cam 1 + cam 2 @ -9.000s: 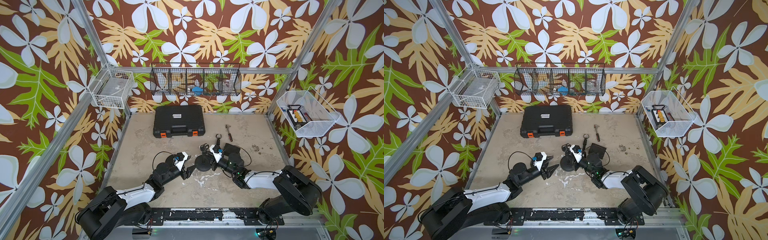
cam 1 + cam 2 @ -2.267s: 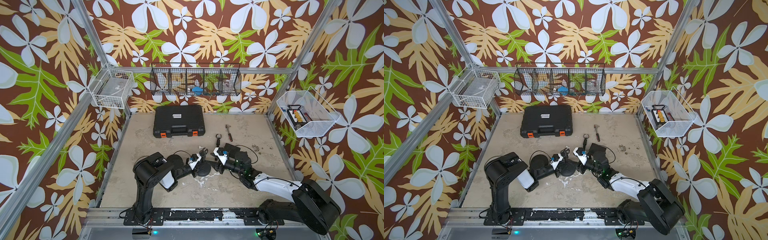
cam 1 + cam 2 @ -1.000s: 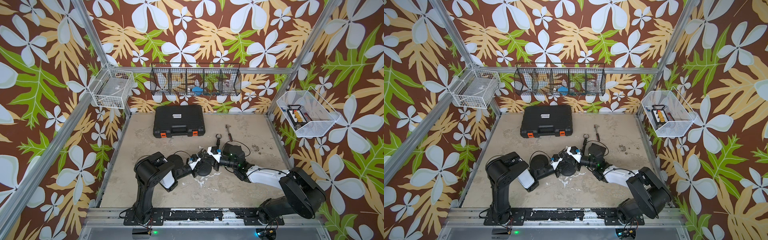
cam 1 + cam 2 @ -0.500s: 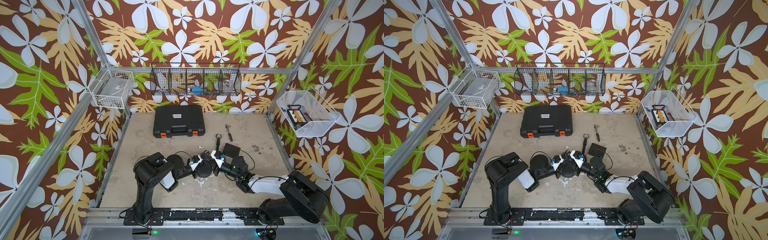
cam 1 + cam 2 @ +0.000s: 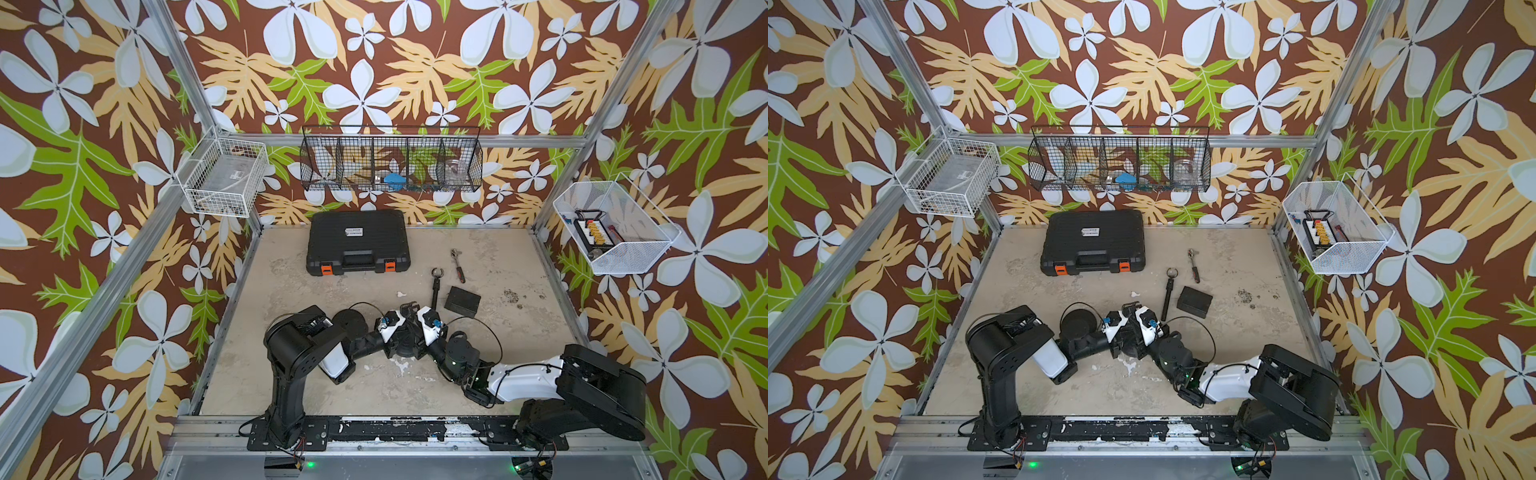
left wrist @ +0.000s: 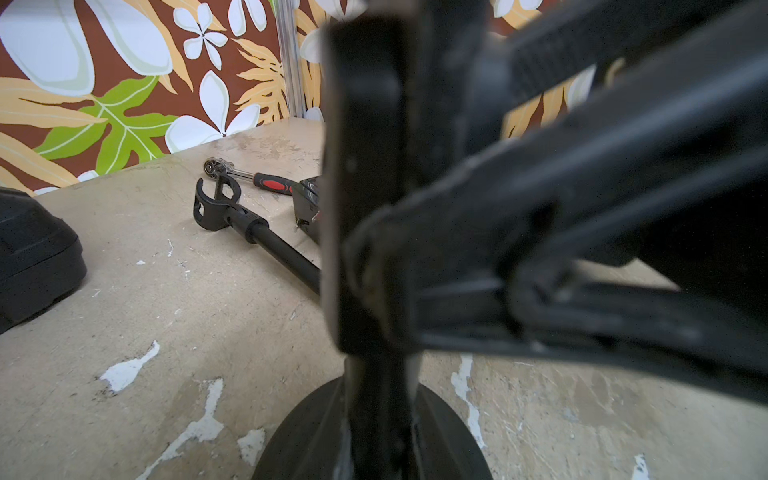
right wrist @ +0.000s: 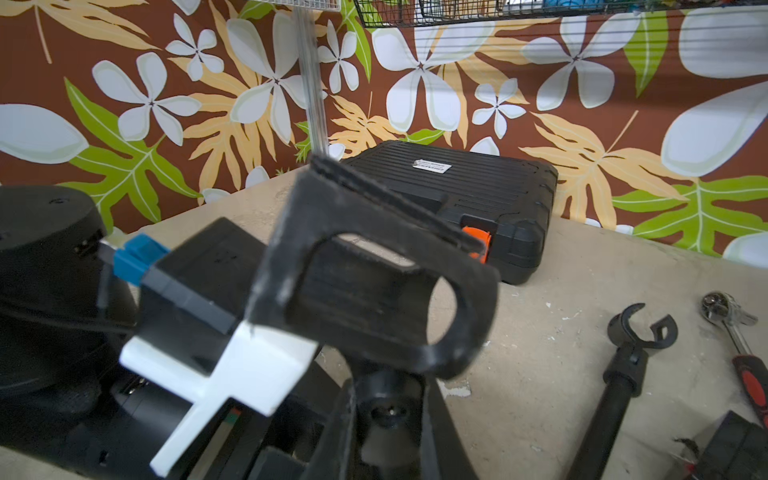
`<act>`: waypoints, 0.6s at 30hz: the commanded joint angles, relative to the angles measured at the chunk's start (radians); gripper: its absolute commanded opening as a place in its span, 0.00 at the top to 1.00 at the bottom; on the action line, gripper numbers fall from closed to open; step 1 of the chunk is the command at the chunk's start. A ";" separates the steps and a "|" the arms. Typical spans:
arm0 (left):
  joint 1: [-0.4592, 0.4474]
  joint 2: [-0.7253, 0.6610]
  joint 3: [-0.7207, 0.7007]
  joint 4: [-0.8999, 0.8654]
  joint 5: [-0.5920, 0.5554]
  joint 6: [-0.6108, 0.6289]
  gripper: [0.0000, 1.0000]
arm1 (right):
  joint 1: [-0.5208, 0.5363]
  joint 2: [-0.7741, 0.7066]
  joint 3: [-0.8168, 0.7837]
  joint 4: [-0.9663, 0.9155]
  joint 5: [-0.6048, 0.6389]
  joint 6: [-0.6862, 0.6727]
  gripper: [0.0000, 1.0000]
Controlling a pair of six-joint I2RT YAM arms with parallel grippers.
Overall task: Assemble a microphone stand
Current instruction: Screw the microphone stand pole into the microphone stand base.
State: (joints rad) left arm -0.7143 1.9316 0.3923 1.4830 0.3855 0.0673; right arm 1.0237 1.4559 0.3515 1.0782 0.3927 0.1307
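No lettering can be read anywhere in the work cell. The only label in sight is a small white sticker (image 7: pixel 432 166) on the lid of the black case (image 7: pixel 478 199), well ahead of the right gripper (image 5: pixel 415 330). Its dark print is too small and blurred to make out in any view.

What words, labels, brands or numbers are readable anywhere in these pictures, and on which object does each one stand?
Small white label on the lid of the black tool case: it carries printed lines, but they are too small and blurred to read in any view.
Nothing else shows legible writing, so no text can be quoted.
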 commanded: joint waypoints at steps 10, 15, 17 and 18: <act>0.003 -0.003 0.001 0.016 -0.004 -0.035 0.73 | 0.006 0.035 0.021 -0.067 0.090 0.042 1.00; 0.003 0.003 0.001 0.017 -0.003 -0.035 0.62 | 0.007 0.049 0.026 -0.060 0.092 0.047 1.00; 0.003 0.001 0.001 0.016 -0.004 -0.036 0.63 | 0.008 0.050 0.026 -0.058 0.091 0.050 1.00; 0.003 0.000 0.000 0.016 -0.004 -0.037 0.66 | 0.010 0.050 0.026 -0.057 0.093 0.050 1.00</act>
State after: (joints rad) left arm -0.7139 1.9316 0.3927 1.4822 0.3779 0.0307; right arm 1.0302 1.4990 0.3782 1.0924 0.4526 0.1795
